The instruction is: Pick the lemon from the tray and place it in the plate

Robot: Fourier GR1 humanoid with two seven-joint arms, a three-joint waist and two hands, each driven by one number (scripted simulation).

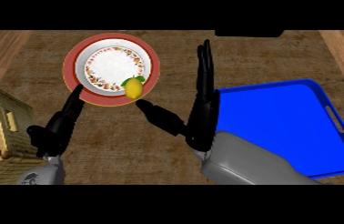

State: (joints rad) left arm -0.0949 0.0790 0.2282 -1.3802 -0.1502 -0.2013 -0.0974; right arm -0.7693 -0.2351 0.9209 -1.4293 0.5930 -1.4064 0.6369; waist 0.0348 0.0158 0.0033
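- Lemon (136,87) already on near-right rim of floral plate (112,68), long axis near-far, well left of blue tray (295,123).
- Right hand (201,104) spread wide, holding nothing; thumb tip just near-right of lemon, fingers straight toward far side.
- Left hand (57,127) straight-fingered, resting at near-left, fingertips by plate edge.
- Right hand nearer; likely only retreat left.

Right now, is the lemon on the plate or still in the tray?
On the plate: the lemon lies on its lower right rim, outside the blue tray.

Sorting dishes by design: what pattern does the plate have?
In the head view, the plate has a red rim and a white centre ringed with small flowers.
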